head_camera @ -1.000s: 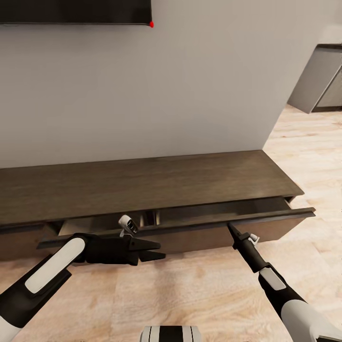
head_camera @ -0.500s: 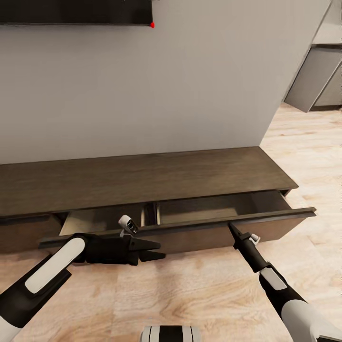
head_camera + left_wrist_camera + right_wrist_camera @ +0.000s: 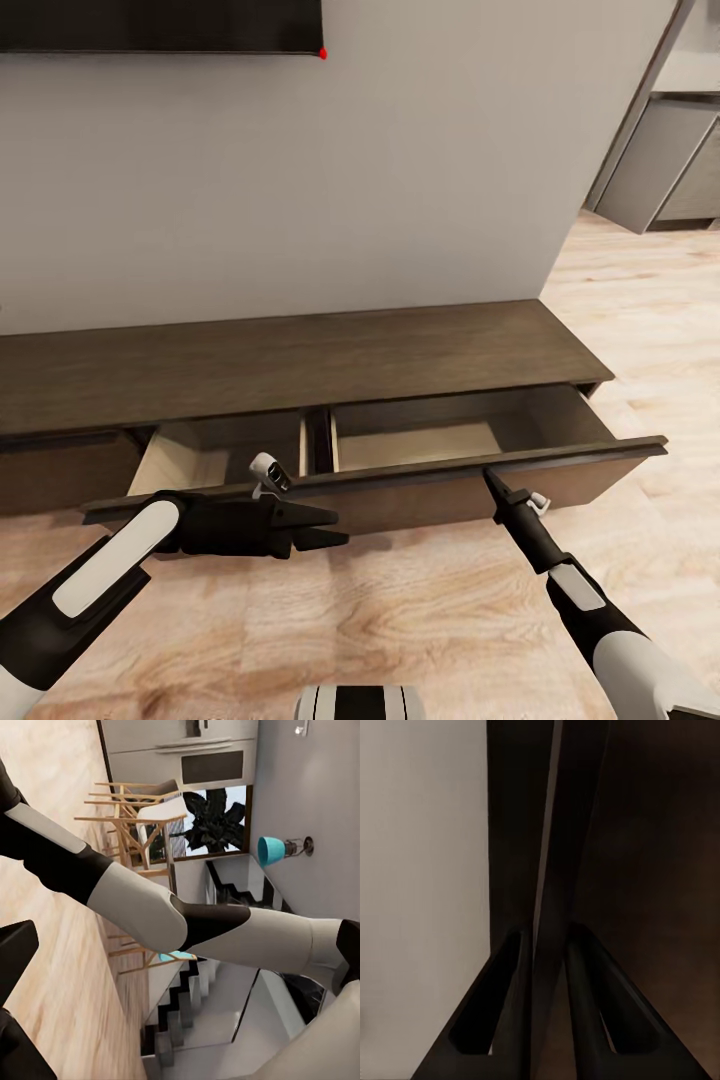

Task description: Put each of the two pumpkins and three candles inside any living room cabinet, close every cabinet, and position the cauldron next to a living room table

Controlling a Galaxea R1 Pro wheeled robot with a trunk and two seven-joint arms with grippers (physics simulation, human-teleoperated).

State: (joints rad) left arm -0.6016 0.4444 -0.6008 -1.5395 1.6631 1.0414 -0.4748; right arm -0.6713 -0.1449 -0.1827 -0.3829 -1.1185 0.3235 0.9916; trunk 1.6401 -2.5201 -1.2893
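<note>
Dark-brown cabinet (image 3: 300,365), light tan drawer interiors (image 3: 420,445), black claws

Standing here, I find nothing to read: no lettering, label, brand, number or sign on any surface in sight.
</note>
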